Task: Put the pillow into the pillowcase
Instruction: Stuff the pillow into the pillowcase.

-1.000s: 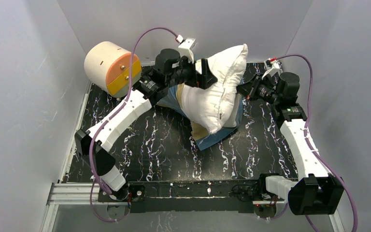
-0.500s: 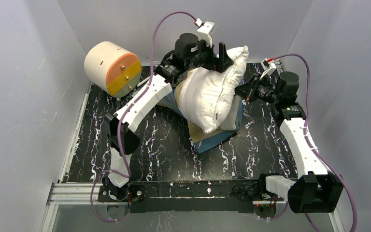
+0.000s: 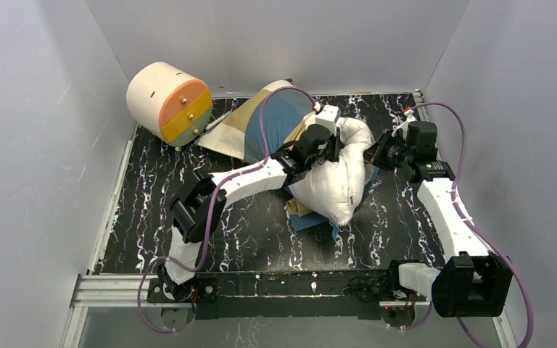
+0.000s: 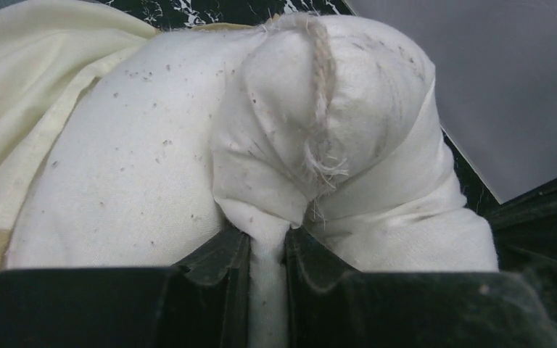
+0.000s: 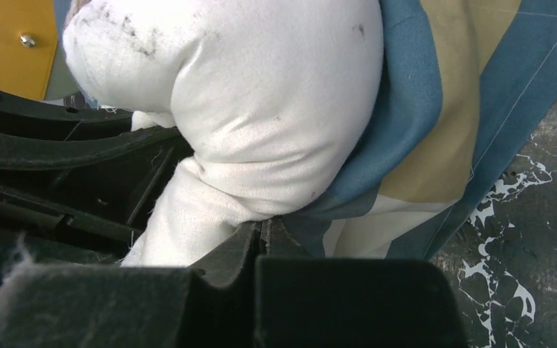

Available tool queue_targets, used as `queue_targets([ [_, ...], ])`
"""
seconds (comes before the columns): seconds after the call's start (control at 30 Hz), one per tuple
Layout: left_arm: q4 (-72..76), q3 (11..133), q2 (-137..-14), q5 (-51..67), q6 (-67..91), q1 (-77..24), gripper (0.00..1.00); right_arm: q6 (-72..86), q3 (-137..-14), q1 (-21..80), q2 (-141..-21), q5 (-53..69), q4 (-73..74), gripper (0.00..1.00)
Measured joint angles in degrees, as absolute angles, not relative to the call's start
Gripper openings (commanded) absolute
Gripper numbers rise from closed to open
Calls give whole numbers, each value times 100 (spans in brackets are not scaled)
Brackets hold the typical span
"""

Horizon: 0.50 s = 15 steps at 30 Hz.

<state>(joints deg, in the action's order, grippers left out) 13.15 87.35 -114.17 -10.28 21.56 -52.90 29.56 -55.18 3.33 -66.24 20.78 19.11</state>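
Left tool [image 4: 267, 241] pinches a fold of the pillow [image 3: 333, 185]. Right tool [image 5: 263, 226], at the pillow's right, clenches the pillowcase [image 3: 275, 116] edge. The pillowcase lies under the pillow, stretching far-left of it.

The table [image 3: 246, 239] is open before the pillow [image 3: 333, 185]; cylinder [image 3: 167, 98] apparently blocks far-left corner.

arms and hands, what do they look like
The left arm and right arm have white shells, black joints and a purple cable each. The left hand and right hand are black.
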Motion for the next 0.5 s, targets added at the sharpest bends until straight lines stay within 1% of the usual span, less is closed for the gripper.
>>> queue_targets([
  [0.17, 1452, 9155, -11874, -1356, 2390, -5321, 7, 2961, -5262, 255, -6573, 2202, 1330, 1],
  [0.27, 1380, 9470, -12149, -1608, 2626, -5310, 7, 2805, -5262, 226, -6560, 2053, 1297, 1],
  [0.33, 1422, 9386, -12130, -1651, 2790, -5253, 9, 2639, -5262, 231, -6545, 1962, 1406, 1],
  [0.37, 1479, 9282, -12062, -1645, 2851, -5240, 12, 2536, -5271, 239, -6530, 1944, 1505, 1],
  [0.43, 1636, 8842, -11730, -1518, 2950, -5188, 23, 2397, -5273, 259, -6464, 1984, 1710, 1],
  [0.5, 1686, 8444, -11277, -1223, 2945, -5089, 40, 2338, -5273, 314, -6359, 2163, 1793, 1],
])
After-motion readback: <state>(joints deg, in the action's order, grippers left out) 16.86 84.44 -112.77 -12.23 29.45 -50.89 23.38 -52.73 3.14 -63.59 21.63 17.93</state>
